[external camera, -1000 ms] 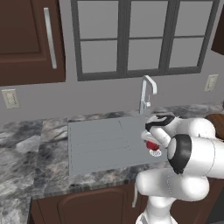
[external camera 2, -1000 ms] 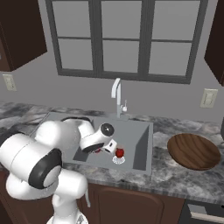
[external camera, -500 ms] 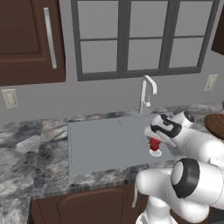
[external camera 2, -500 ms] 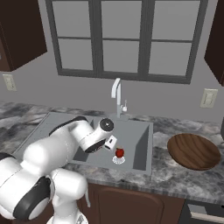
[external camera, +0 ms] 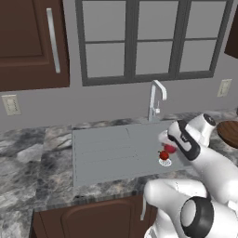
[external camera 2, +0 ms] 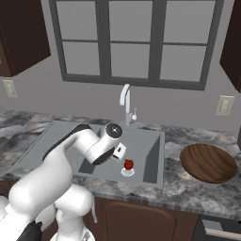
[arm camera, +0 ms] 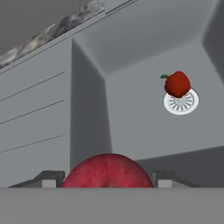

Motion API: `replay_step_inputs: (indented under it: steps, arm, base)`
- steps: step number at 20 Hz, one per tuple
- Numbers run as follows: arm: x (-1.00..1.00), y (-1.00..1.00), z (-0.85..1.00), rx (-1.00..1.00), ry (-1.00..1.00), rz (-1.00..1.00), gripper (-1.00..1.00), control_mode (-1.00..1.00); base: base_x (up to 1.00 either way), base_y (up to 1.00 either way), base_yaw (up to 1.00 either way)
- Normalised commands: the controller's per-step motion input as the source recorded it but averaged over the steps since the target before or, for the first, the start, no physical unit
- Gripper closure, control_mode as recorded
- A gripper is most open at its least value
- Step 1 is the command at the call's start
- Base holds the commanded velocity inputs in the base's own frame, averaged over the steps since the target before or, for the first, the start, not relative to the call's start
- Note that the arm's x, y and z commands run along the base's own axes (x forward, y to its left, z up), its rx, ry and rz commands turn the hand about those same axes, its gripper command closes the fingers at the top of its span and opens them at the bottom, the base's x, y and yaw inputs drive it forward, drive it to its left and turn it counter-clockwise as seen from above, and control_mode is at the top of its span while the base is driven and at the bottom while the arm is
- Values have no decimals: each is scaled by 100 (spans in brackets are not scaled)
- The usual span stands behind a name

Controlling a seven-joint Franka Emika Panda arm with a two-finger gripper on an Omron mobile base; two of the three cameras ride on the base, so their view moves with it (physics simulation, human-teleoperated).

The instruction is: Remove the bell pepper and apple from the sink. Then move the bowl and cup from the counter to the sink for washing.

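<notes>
Claw (arm camera: pixel 107 186) holds the apple (arm camera: pixel 107 171) between its fingertips, above the sink (external camera 2: pixel 153 160). Bell pepper (arm camera: pixel 176 84) sits on the drain. Judgement: lift the apple clear of the basin wall, carry to the tabletop (external camera 2: pixel 188 186), set down away from the bowl (external camera 2: pixel 208 162), release low.

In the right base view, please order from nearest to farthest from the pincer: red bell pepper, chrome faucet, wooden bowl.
1. Small bright red bell pepper, on the white drain beside the pincer.
2. Curved chrome faucet, behind the basin.
3. Wide dark-brown wooden bowl, on the counter at right.
</notes>
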Motion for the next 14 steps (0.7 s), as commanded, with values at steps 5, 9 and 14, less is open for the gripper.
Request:
replay_step_inputs:
  steps: [5,9,14]
  arm:
    - [-30,3,26,-4,0,0,100,-100]
    - [-27,15,28,-5,0,0,100,-100]
    - [-26,18,30,-10,5,2,100,-100]
  base:
    - [0,0,0]
    - [0,0,0]
    - [0,0,0]
